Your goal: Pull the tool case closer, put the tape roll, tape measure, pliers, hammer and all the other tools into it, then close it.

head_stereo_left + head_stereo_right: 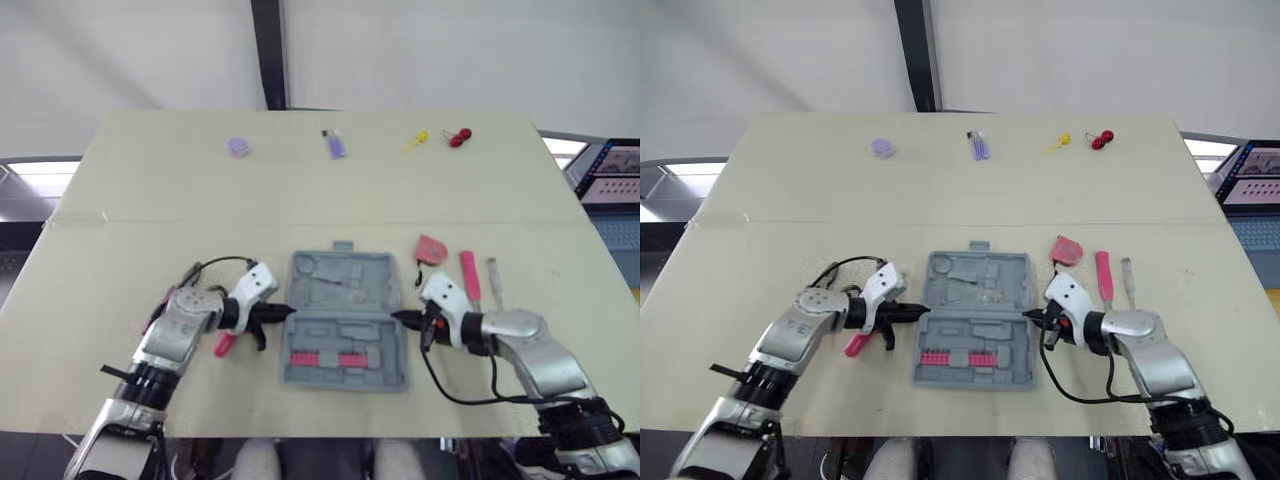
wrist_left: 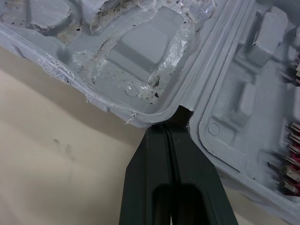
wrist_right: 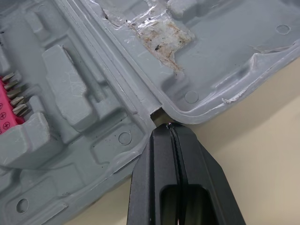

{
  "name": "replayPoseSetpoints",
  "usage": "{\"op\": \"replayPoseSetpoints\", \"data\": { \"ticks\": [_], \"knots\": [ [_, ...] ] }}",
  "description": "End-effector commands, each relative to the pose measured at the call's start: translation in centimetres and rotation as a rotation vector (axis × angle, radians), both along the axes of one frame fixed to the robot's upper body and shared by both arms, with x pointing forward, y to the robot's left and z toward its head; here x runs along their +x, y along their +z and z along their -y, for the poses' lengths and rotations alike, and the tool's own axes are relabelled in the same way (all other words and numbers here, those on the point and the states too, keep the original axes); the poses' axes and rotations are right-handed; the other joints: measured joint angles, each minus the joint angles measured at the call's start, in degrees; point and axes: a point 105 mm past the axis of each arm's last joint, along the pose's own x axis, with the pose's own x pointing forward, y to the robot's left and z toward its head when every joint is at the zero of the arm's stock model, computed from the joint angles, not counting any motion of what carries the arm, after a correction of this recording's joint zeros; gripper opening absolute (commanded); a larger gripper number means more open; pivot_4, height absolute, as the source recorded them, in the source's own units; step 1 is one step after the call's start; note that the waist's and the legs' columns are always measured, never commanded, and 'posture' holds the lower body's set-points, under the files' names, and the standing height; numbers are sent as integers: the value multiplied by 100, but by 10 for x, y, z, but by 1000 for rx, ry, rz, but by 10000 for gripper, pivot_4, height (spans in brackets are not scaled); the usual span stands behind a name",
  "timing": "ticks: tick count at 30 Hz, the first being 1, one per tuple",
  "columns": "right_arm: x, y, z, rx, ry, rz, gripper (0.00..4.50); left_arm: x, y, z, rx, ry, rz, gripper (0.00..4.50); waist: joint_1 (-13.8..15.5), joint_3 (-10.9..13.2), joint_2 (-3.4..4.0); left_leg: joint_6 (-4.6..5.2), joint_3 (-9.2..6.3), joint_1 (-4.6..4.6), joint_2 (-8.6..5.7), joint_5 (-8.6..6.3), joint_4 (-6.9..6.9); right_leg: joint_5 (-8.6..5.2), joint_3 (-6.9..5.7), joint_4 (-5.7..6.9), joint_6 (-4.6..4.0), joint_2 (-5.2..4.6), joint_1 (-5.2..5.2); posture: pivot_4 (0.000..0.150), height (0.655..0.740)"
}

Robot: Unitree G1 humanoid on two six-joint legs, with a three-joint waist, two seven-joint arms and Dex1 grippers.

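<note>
Since the tool case (image 1: 345,320) lies open and flat in the middle of the tabletop (image 1: 150,200), with the left claw (image 1: 285,312) and the right claw (image 1: 398,318) both closed on nothing and their tips set at the hinge notch on either end, the step in hand looks to be the pull toward the robot. To do it well, both tips should sit firmly in the notches and press inward equally, so the case slides straight and does not pivot about one end. A low, slow drag seems wise, since closed tips have little purchase and could slip over the thin rim. The pink-handled tool (image 1: 222,346) just beside the left claw and the pink-handled hammer (image 1: 468,278) near the right one lie close to the path, so the arms should not sweep them aside.
</note>
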Motion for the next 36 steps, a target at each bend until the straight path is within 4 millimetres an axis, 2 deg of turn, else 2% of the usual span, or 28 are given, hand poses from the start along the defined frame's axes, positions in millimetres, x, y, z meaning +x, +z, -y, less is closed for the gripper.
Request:
{"op": "replayPoseSetpoints", "data": {
  "ticks": [1,11,17,30,36],
  "knots": [
    [-13,8,-10,35,61,-8,301,-16,-1,8,-7,-69,-26,0,1,0,0,0,0,0,0,0,0,0,1,0,0,0,0,1500,7400],
    [-46,1,-7,36,90,-114,301,-54,-13,-1,27,-138,-111,0,17,0,0,2,0,0,0,-1,-4,0,3,-5,0,0,0,1500,7400],
    [-55,-3,-5,34,95,-156,301,-74,-20,-8,59,-166,-160,0,32,0,-1,3,0,-1,0,-2,-8,0,4,-14,0,0,0,1500,7400],
    [-70,-7,-5,22,131,-222,301,-88,-25,-14,76,-164,-192,0,162,-1,-1,6,4,-1,0,-7,-6,0,7,-28,-1,0,1,1500,7400],
    [-76,-8,-6,22,142,-245,301,-90,-24,-8,59,-173,-187,0,167,-1,-2,9,5,-2,0,-9,-6,0,7,-31,-1,0,2,1500,7400]
  ]
}}
